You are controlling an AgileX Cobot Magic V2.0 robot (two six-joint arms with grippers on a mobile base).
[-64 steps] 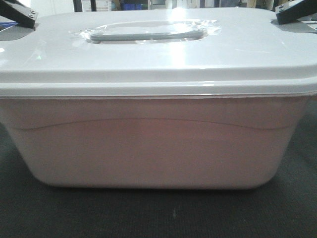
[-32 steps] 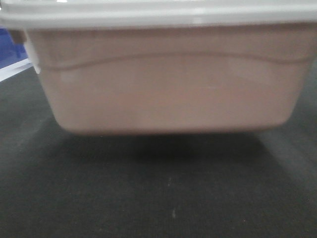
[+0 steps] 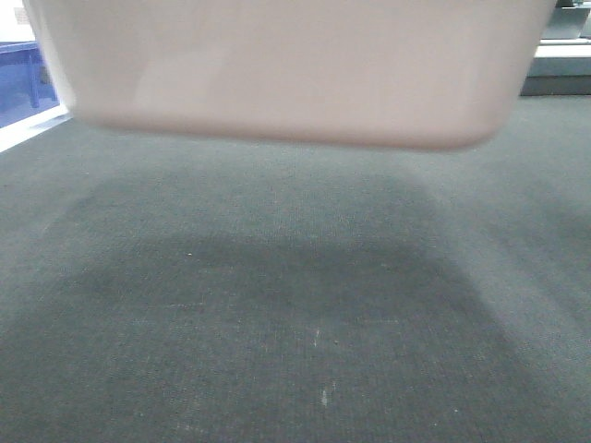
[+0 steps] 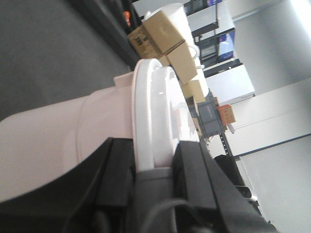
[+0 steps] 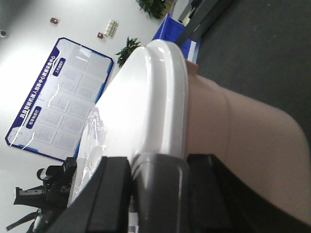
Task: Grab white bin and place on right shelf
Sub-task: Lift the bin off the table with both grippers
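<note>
Clearly holds the white bin off the dark carpet: fills the top of the front view with its underside and lower wall, blurred, with a shadow on the floor beneath. Grips it at both short ends. Clamps the left gripper on the lid rim, jaws pinched either side of the white lip. Clamps the right gripper the same way on the opposite end. Puts neither arm nearer, so shares the load between them. Lays the long axis side to side across the front view, from one gripper to the other, lid up and base down, seemingly a touch lower toward the right of the frame. Cannot pick out the right shelf with certainty: shows only racks with cardboard boxes at the top middle of the left wrist view and a blue crate at the left edge of the front view. Probably calls for carrying the whole span sideways, both ends level, broadside to the tier.
</note>
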